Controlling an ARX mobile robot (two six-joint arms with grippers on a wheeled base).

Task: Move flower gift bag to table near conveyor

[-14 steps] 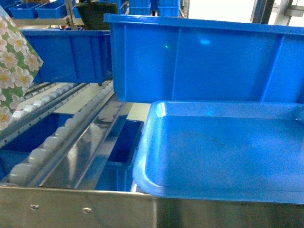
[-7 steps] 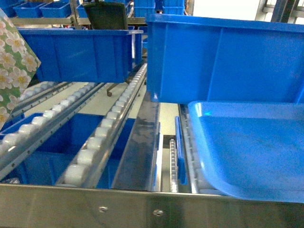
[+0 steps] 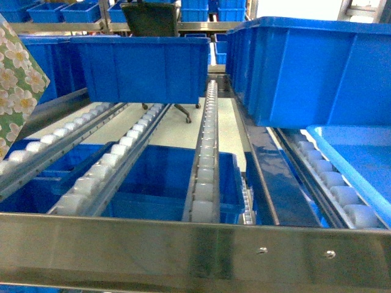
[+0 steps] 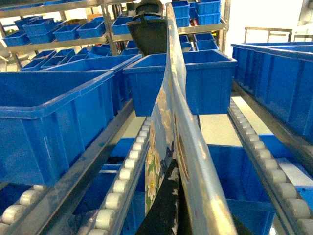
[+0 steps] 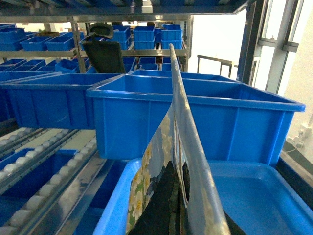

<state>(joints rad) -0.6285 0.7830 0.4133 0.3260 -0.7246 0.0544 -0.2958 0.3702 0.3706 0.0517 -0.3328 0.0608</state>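
The flower gift bag [image 3: 15, 85], white-and-yellow blooms on green, hangs at the far left of the head view above the conveyor [image 3: 204, 152]. In the left wrist view I look along the bag [image 4: 168, 98] edge-on over a roller track [image 4: 124, 171]. My left gripper [image 4: 178, 205] is shut on its lower end, with black fingers [image 4: 166, 196] pressed to the paper. In the right wrist view my right gripper [image 5: 183, 210] is likewise shut on a flowered bag [image 5: 146, 171] over the blue tray [image 5: 254, 196]. I cannot tell whether it is the same bag. The table is out of view.
Blue bins stand on the tracks: one at centre back [image 3: 143, 67], a large one at right [image 3: 311, 70]. The glossy tray's rim [image 3: 342, 146] shows at the right edge. A steel rail [image 3: 195, 250] runs across the front. More bins [image 3: 165, 183] sit below the rollers.
The head view has swung left: the tray and large bin slid from the middle to the right edge, and more roller tracks came into sight. The bag stays at the left edge.
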